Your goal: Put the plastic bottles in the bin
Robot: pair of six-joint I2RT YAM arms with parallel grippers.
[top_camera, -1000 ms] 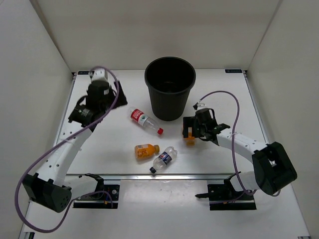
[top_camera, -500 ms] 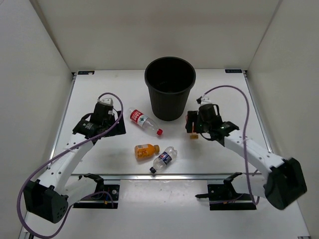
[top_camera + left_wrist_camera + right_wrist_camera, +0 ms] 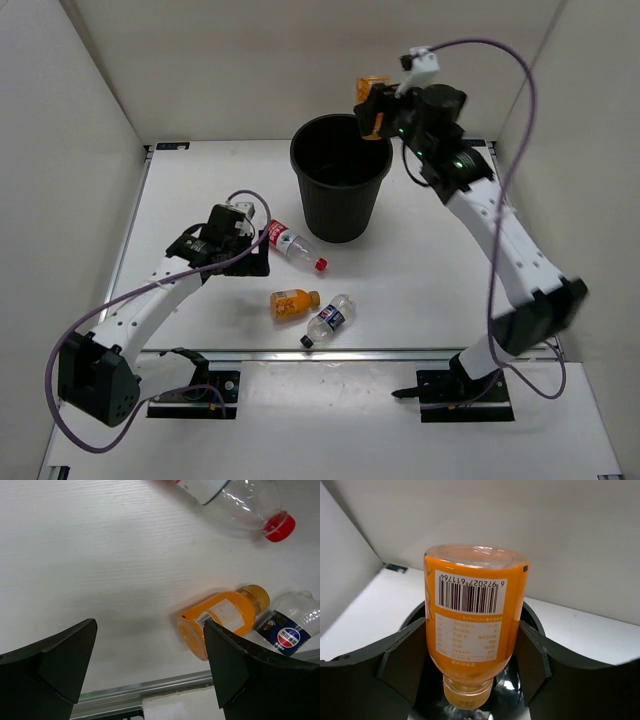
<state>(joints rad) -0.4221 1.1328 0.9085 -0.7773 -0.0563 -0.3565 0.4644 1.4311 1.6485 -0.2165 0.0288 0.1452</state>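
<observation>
Above the far right rim of the bin (image 3: 340,215), my right claw (image 3: 472,647) is clenched on one stubby orange bottle (image 3: 475,590), held neck down with its flat base and barcode toward my wrist camera. The step in hand, as I judge it, is the drop. The neck hangs over the dark mouth, so the next move calls for little more than carrying the bottle a touch farther in from the rim and letting the jaws part. The bin is round black plastic, finely ribbed and tapered, with a wide mouth, so it should forgive a loose aim. The bottle looks rigid, glossy and short, and my pads press its printed label on both sides.

My left claw (image 3: 145,655) is released, jaws wide, low over the finely ribbed white table (image 3: 200,180), grasping nothing. Three bottles lie on their sides there: a second orange bottle (image 3: 222,620), a clear blue-label bottle (image 3: 292,630) just beside its neck, and a clear red-capped bottle (image 3: 240,502) apart from both. The clear ones look thin and crushable, and all are round, likely to roll under a sideways nudge
</observation>
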